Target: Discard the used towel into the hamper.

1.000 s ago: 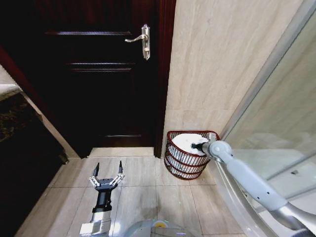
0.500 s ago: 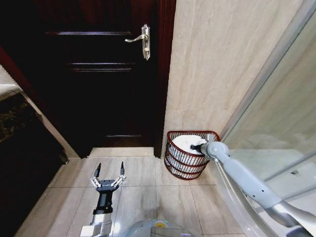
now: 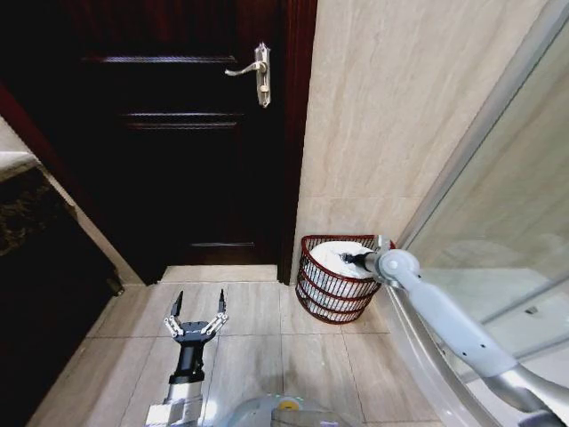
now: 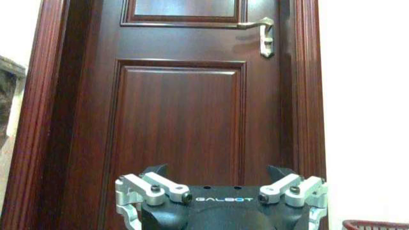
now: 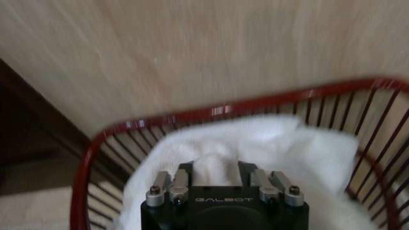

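The hamper [image 3: 327,297] is a red-brown wire basket on the floor against the tiled wall, right of the door. A white towel [image 3: 331,256] lies bunched inside it. My right gripper [image 3: 353,260] reaches into the hamper from the right, down on the towel. In the right wrist view the hamper rim [image 5: 128,127] curves around the towel [image 5: 275,143], and my right gripper [image 5: 216,168] is opening over a raised fold of it. My left gripper [image 3: 199,299] hangs open low over the floor tiles, well left of the hamper, and faces the door [image 4: 185,120].
A dark wooden door [image 3: 178,133] with a metal lever handle [image 3: 253,71] stands behind the left gripper. A glass shower wall [image 3: 498,222] runs along the right. A dark counter edge [image 3: 27,205] sits at the left. Pale floor tiles [image 3: 267,347] lie open between the arms.
The right gripper has shifted slightly inside the hamper, still on the towel. The left gripper has edged a little to the right.
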Available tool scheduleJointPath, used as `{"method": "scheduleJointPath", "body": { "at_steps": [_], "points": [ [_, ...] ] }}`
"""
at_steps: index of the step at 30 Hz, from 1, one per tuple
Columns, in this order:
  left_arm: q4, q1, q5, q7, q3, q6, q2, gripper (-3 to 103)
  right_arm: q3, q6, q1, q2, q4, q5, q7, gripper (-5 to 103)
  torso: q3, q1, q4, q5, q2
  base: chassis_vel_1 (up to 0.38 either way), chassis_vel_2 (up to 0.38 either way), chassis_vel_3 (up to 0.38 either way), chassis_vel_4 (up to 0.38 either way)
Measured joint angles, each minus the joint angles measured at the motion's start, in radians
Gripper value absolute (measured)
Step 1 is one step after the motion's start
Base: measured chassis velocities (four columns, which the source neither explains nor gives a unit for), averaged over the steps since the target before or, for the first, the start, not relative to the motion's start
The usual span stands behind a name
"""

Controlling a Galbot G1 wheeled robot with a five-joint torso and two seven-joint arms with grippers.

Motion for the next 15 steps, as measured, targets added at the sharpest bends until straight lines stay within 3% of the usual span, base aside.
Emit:
{"method": "scheduleJointPath", "body": {
  "at_steps": [1,9,11,12,13,14,15],
  "points": [
    [0.000,-0.001,-0.001,0.000,0.000,0.000,0.000,100,0.028,0.009,-0.013,-0.006,0.035,-0.016,0.000,57,0.000,0.000,0.0001,0.0000,0.000,0.000,0.000,0.000,0.000],
    [0.000,-0.003,-0.007,-0.002,-0.002,0.004,0.008,100,0.078,0.082,-0.070,-0.043,0.145,-0.126,-0.009,79,0.000,0.000,0.0000,-0.0003,0.000,0.000,0.000,0.000,0.000],
    [0.002,-0.008,-0.009,-0.007,-0.001,0.011,0.009,100,0.098,0.167,-0.118,-0.043,0.182,-0.220,-0.034,90,0.000,0.000,0.0001,0.0000,0.000,0.000,0.000,0.000,0.000],
    [0.009,-0.012,-0.012,-0.008,0.000,0.015,0.012,100,0.117,0.259,-0.168,-0.035,0.204,-0.312,-0.081,95,0.000,0.000,0.0001,-0.0002,0.000,0.000,0.000,0.000,0.000],
    [0.009,-0.012,-0.012,-0.008,0.000,0.015,0.012,100,0.117,0.259,-0.168,-0.035,0.204,-0.312,-0.081,95,0.000,0.000,0.0001,-0.0002,0.000,0.000,0.000,0.000,0.000],
    [0.015,-0.014,-0.014,-0.010,0.001,0.016,0.015,100,0.129,0.331,-0.209,-0.025,0.209,-0.394,-0.137,98,0.000,0.000,0.0000,0.0000,0.000,0.000,0.000,0.000,0.000],
    [0.017,-0.014,-0.014,-0.011,0.002,0.016,0.017,100,0.133,0.355,-0.222,-0.020,0.208,-0.428,-0.157,100,0.000,0.000,0.0000,0.0000,0.000,0.000,0.000,0.000,0.000]
  ]
}}
